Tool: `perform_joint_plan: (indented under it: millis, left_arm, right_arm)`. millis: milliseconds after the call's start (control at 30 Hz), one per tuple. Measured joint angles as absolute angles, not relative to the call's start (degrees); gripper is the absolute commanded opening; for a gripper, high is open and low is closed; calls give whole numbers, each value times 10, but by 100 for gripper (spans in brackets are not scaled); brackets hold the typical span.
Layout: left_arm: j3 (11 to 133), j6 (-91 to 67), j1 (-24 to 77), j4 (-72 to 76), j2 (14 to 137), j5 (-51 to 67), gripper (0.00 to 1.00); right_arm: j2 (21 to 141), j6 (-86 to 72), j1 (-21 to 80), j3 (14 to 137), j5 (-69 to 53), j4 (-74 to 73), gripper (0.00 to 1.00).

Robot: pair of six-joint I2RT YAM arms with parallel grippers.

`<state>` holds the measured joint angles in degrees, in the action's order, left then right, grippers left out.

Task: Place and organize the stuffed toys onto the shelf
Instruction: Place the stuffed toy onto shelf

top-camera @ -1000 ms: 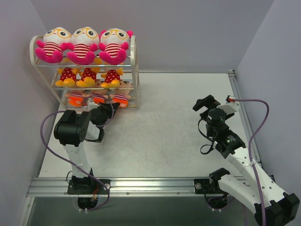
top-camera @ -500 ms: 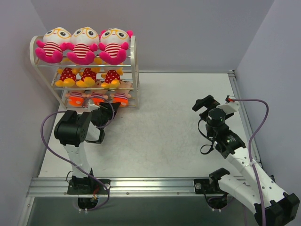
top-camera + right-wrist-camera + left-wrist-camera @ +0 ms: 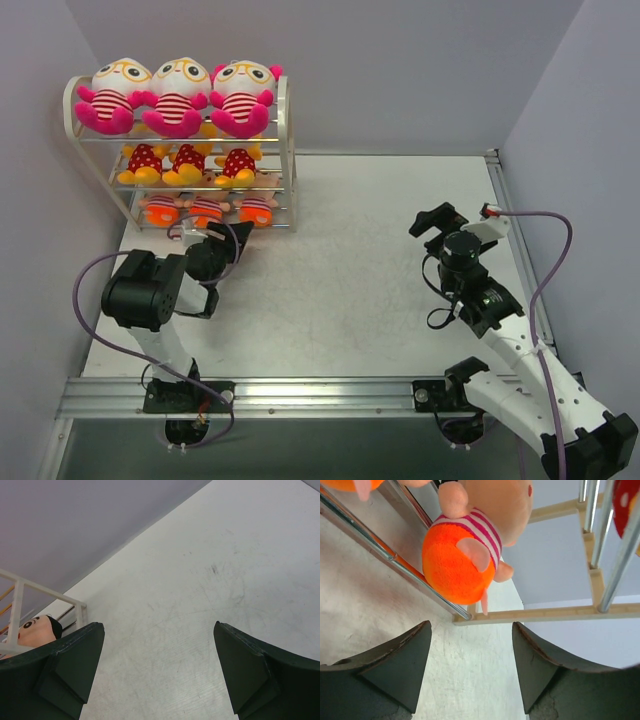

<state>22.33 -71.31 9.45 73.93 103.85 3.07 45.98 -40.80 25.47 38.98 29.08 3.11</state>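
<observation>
The left gripper (image 3: pixel 471 626) is seen with its jaws spread apart and nothing gripped, just in front of the bottom tier of the shelf (image 3: pixel 288 150), near but clear of the orange-panted doll (image 3: pixel 460 570) seated at that tier's right end. All nine stuffed toys (image 3: pixel 180 95) are lined up on the shelf, three per tier. The right gripper (image 3: pixel 432 220) is held wide open and empty above the table (image 3: pixel 380 250), well apart from the shelf.

You face a pale grey table (image 3: pixel 360 250) enclosed by plain lavender walls (image 3: pixel 400 70) left, far and right; an aluminium rail (image 3: pixel 330 395) borders its near edge.
</observation>
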Motion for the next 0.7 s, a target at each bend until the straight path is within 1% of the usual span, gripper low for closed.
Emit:
perform_joint_plan:
  millis: [233, 333, 400, 500, 567, 700]
  left_arm:
    - [153, -709, 94, 736, 930, 23, 80]
    - [131, -697, 94, 720, 843, 21, 84]
    - [128, -683, 94, 682, 761, 19, 86]
    - [134, -654, 93, 577, 616, 11, 88]
    - [147, -630, 93, 480, 514, -1, 89]
    - [197, -578, 90, 303, 382, -16, 91]
  right_arm:
    - [447, -396, 255, 390, 291, 21, 97]
    - [445, -386, 255, 394, 291, 13, 97]
    - [443, -379, 254, 397, 292, 9, 97]
    - [439, -371, 251, 404, 293, 4, 97]
    - [437, -366, 251, 408, 296, 2, 97]
    - [436, -358, 249, 415, 298, -3, 97]
